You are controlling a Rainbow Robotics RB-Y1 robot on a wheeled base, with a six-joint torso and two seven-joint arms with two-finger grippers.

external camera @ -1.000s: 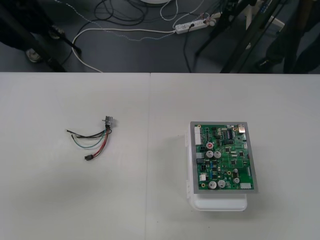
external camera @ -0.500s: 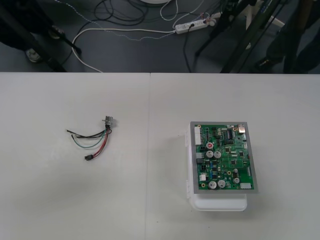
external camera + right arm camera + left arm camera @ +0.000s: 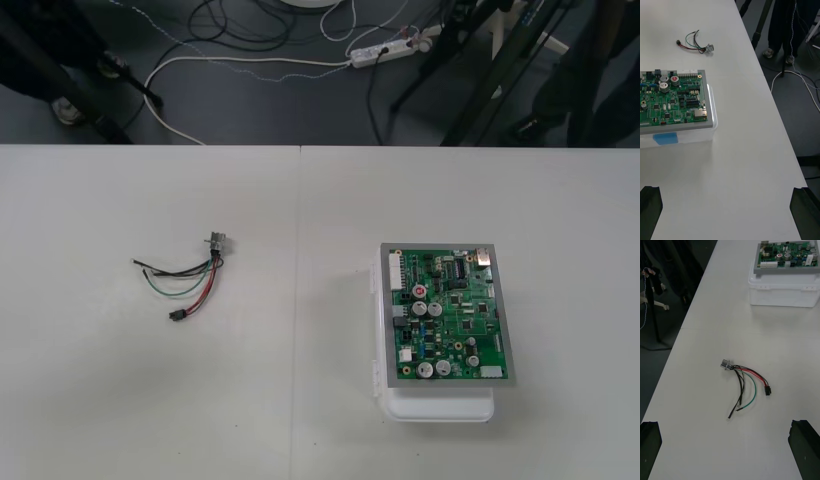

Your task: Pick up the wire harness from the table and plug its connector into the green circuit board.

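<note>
The wire harness (image 3: 187, 277) lies loose on the left half of the table, its round metal socket (image 3: 217, 243) toward the far edge and its small black plug (image 3: 177, 315) nearest me. The green circuit board (image 3: 449, 313) sits on its white base (image 3: 440, 405) on the right half. In the left wrist view the harness (image 3: 745, 383) lies ahead of my left gripper (image 3: 728, 450), whose black fingers (image 3: 649, 444) stand far apart, open and empty. My right gripper (image 3: 728, 213) is open too, with the board (image 3: 672, 99) ahead of it and the harness (image 3: 694, 42) beyond.
The table's seam (image 3: 298, 300) runs between harness and board. Past the table's far edge, dark floor holds cables, a power strip (image 3: 385, 48) and stand legs. The table edge (image 3: 763, 75) runs well clear of the board in the right wrist view.
</note>
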